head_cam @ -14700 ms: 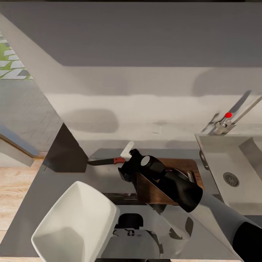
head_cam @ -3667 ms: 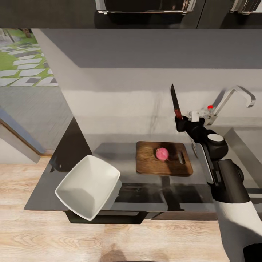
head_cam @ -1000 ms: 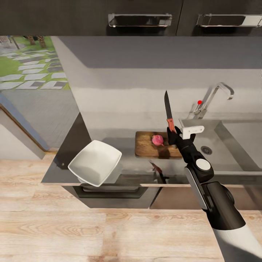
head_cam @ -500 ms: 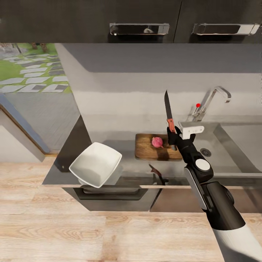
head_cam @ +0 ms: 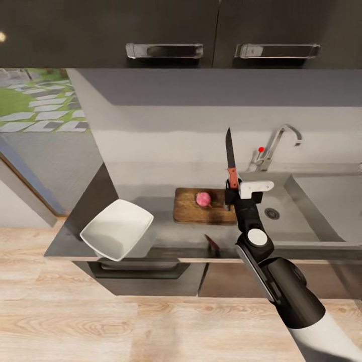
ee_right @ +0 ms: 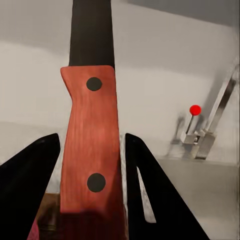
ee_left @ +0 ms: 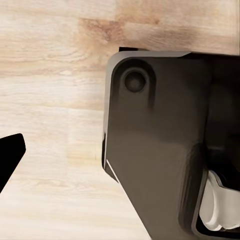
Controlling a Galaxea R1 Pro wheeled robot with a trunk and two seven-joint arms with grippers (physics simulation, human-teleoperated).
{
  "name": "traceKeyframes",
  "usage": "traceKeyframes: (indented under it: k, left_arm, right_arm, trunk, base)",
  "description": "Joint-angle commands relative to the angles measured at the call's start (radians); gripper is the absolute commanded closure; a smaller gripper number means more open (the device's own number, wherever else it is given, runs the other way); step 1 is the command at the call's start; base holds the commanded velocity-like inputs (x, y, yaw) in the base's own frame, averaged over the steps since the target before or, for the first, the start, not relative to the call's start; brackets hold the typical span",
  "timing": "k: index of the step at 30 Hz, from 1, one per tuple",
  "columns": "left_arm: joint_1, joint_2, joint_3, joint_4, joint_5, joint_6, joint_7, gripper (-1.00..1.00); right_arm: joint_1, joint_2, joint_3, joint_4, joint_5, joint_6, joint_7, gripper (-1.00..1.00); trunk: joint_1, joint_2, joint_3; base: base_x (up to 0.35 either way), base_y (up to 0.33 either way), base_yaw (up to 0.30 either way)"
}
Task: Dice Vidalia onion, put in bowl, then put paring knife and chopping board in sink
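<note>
Head view shows our right tool [head_cam: 232, 197] clamped on the upright paring knife [head_cam: 231, 161], now to the right of the onion [head_cam: 203, 199]; dicing comes next.

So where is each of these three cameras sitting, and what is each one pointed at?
Head view: high on the robot, facing forward and down at the countertop, sink and its right arm.
Left wrist view: on the left arm, facing the wooden floor and a dark part of the robot.
Right wrist view: on the right arm, looking along the right end effector gripping the paring knife.
Shared: head and right wrist both show knife and tap.
</note>
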Motion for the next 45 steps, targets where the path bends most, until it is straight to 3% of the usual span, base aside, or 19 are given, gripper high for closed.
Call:
traceKeyframes:
  k: [1, 8, 12, 13, 16, 19, 23, 28, 31, 36, 45]
  left_arm:
    - [0.000, 0.000, 0.001, 0.001, 0.004, -0.001, -0.001, -1.00]
    - [-0.001, 0.000, 0.001, 0.007, 0.004, -0.001, -0.001, -1.00]
    - [-0.009, 0.001, 0.001, 0.010, 0.004, -0.001, -0.001, -1.00]
    - [-0.010, 0.001, 0.001, 0.017, 0.004, -0.001, -0.001, -1.00]
    - [-0.013, 0.001, 0.001, 0.035, 0.004, -0.001, -0.002, -1.00]
    - [-0.014, 0.001, 0.001, 0.043, 0.004, -0.001, -0.003, -1.00]
    - [-0.015, 0.001, 0.001, 0.047, 0.004, -0.001, -0.004, -1.00]
    - [-0.015, 0.001, 0.001, 0.048, 0.004, -0.001, -0.004, -1.00]
    - [-0.015, 0.001, 0.001, 0.048, 0.004, -0.001, -0.004, -1.00]
    - [-0.015, 0.001, 0.001, 0.053, 0.004, -0.001, -0.005, -1.00]
    - [-0.015, 0.002, 0.001, 0.052, 0.006, -0.001, -0.005, -1.00]
  right_arm:
    - [-0.001, -0.002, 0.005, -0.001, -0.007, 0.005, -0.013, 1.00]
    - [-0.001, -0.005, 0.014, -0.001, -0.008, 0.013, -0.017, 1.00]
    - [-0.001, -0.006, 0.075, -0.001, 0.026, 0.073, -0.018, 1.00]
    - [-0.001, -0.006, 0.110, -0.001, 0.084, 0.135, -0.018, 1.00]
    - [-0.001, -0.002, 0.149, -0.001, 0.224, 0.233, -0.017, 1.00]
    - [-0.001, 0.000, 0.160, -0.001, 0.282, 0.299, -0.017, 1.00]
    - [-0.001, 0.001, 0.168, 0.000, 0.300, 0.377, -0.016, 1.00]
    - [-0.001, 0.002, 0.310, 0.001, 0.313, 0.455, -0.019, 1.00]
    - [-0.001, 0.003, 0.343, 0.001, 0.340, 0.478, -0.030, 1.00]
    - [-0.002, 0.003, 0.359, 0.006, 0.373, 0.489, -0.044, 1.00]
    - [-0.001, -0.001, 0.361, 0.017, 0.374, 0.494, -0.045, 1.00]
  trunk:
    - [0.001, -0.002, 0.000]
    - [0.001, -0.002, 0.012]
    - [0.001, -0.002, 0.018]
    - [0.001, -0.002, 0.020]
    - [0.001, -0.002, 0.025]
    - [0.001, -0.002, 0.030]
    - [0.001, -0.002, 0.036]
    - [0.001, -0.002, 0.045]
    - [0.001, -0.002, 0.049]
    - [0.001, -0.002, 0.058]
    - [0.001, -0.002, 0.066]
  base:
    - [0.000, -0.289, 0.000]
    - [0.000, -0.300, 0.000]
    - [0.000, -0.294, 0.000]
    - [0.000, -0.201, 0.000]
    - [0.000, -0.091, 0.000]
    - [0.000, -0.024, 0.000]
    - [0.000, -0.006, 0.000]
    - [0.000, 0.000, 0.000]
    - [0.000, 0.000, 0.000]
    - [0.000, 0.000, 0.000]
    - [0.000, 0.000, 0.000]
